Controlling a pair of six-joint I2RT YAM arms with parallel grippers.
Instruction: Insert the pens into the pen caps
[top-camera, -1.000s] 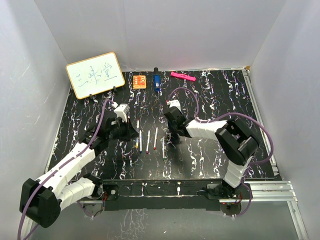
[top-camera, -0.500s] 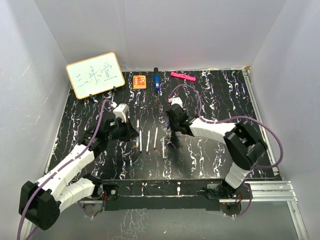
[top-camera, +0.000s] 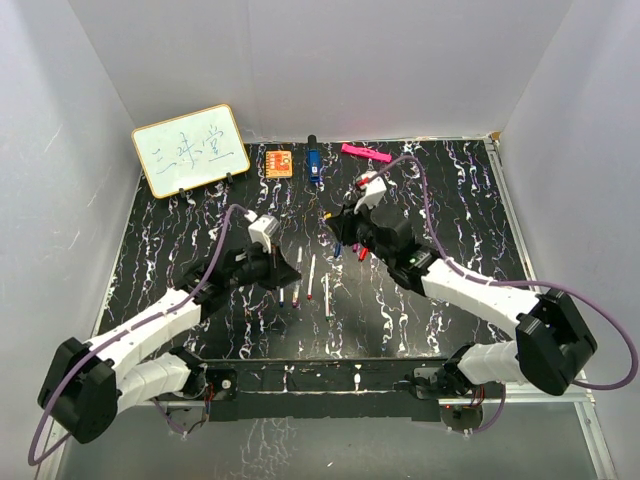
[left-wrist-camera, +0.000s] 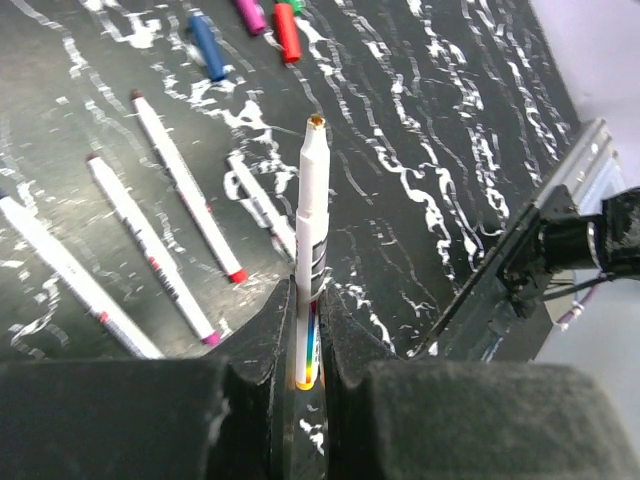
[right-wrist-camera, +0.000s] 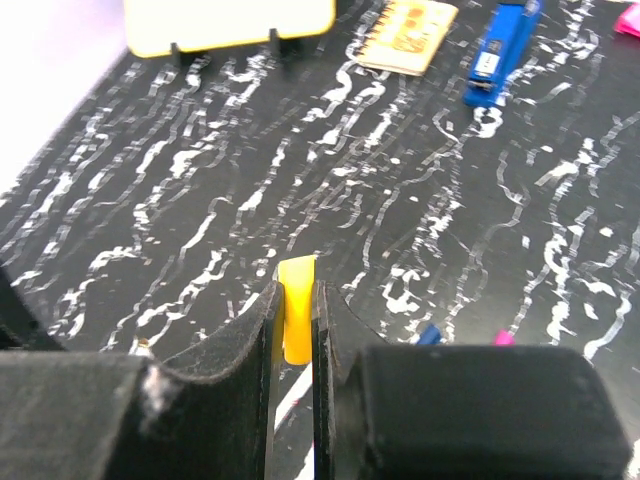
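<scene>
From above, a black worktop (top-camera: 450, 200) streaked with white sits between plain white walls on three sides. Along its far edge are a whiteboard (top-camera: 190, 150), an orange square (top-camera: 279, 162), a blue block (top-camera: 314, 165) and a pink bar (top-camera: 365, 153). The loose pens (top-camera: 311, 275) lie side by side near the middle, with the loose caps (top-camera: 340, 250) just beyond them. The left gripper (top-camera: 272, 265) hangs beside the pens and the right gripper (top-camera: 340, 225) hangs above the caps.

The left wrist view shows the left gripper clamped tight on a white pen (left-wrist-camera: 313, 220), whose yellowish tip juts forward over the marbled surface. Other pens lie to its left, and blue, purple and red caps lie further off.

The right wrist view shows the right gripper nearly closed, pinching a yellow cap (right-wrist-camera: 296, 320) above the worktop. The whiteboard, orange square and blue block are ahead.
</scene>
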